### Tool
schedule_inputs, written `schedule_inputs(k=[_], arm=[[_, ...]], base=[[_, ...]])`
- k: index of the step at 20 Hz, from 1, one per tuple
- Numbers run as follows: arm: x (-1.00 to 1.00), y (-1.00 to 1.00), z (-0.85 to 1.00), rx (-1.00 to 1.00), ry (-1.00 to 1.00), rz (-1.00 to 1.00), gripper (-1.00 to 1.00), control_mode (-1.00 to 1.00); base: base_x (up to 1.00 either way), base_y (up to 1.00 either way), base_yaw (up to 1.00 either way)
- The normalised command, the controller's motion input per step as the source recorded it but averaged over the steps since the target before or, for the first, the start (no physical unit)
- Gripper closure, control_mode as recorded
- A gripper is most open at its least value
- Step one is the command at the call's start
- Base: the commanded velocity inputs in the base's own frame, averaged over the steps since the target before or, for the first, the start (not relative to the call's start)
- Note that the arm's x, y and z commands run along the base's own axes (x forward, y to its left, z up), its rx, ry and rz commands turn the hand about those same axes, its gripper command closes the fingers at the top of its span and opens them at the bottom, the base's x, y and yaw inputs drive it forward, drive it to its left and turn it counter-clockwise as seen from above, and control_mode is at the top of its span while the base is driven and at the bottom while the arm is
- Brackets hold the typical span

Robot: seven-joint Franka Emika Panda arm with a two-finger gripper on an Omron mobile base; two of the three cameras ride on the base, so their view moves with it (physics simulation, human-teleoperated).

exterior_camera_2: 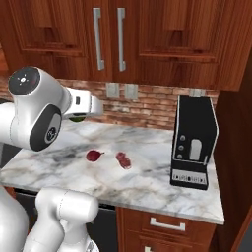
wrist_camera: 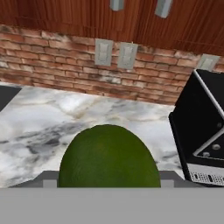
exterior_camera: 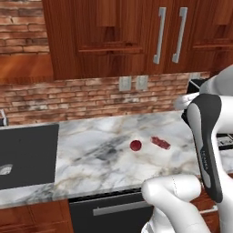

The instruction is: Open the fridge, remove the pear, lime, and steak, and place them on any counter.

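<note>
Lime held over the counter

The gripper pinches the lime above the counter; pear and steak lie below.

The lime is cut off along its bottom in the hand view, with the tool's fingertips showing on either side. In the right base view the arm covers most of it.

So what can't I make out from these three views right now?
- Lime: in the right base view it is a sliver under the white wrist.
- Coffee machine: cut off by the hand view's right edge.
- Pear and steak: too small for detail in the left base view.
</note>
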Motion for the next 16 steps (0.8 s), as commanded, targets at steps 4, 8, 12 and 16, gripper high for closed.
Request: schedule_inputs(k=[4, 8, 12, 16], arm=[[0.0, 0.0, 0.0, 0.0, 0.0, 0.0, 1.0, 1.0], [0.0, 0.0, 0.0, 0.0, 0.0, 0.0, 1.0, 1.0], [0.15, 0.0, -0.26, -0.01, 0.22, 0.0, 1.0, -1.0], [0.33, 0.0, -0.51, -0.01, 0.17, 0.0, 1.0, -1.0]], base=[[0.3, 0.0, 0.0], [0.13, 0.0, 0.0], [0.0, 0.0, 0.0], [0.0, 0.0, 0.0]])
